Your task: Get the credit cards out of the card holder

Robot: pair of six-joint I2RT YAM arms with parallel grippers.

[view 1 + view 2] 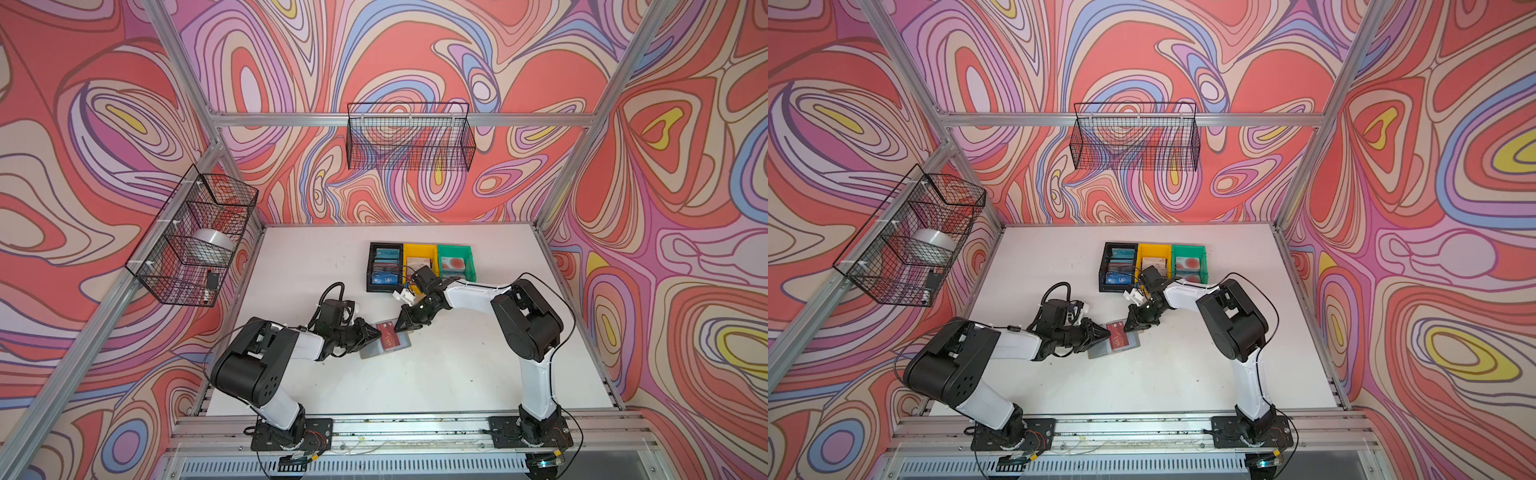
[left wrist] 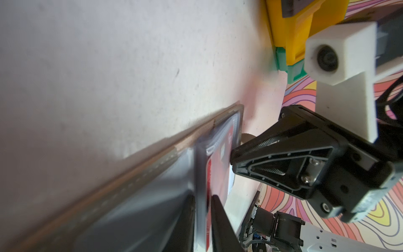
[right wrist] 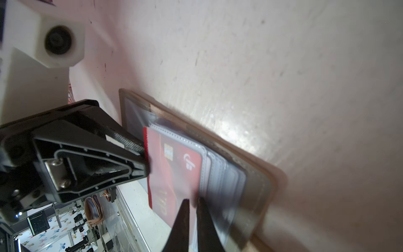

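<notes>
Card holder (image 1: 372, 351) open, dark red card (image 1: 390, 336) showing.
In both top views it lies flat on the table (image 1: 457, 365), on the near side of the black bin (image 1: 369, 266). Left wrist view: left gripper (image 2: 203, 196) is slightly open at that card's edge. Right wrist view: right gripper (image 3: 193, 199) nips a clear sleeve (image 3: 220, 170).

Bright, even light; glare patch on table (image 3: 231, 131); blurred wrist-view foregrounds.

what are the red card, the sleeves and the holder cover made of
red card: probably stiff plastic, glossy; flat, printed chip and logo.
sleeves: clear soft plastic film; the card shows through.
holder cover: matte leather or imitation; stitched edge.
</notes>
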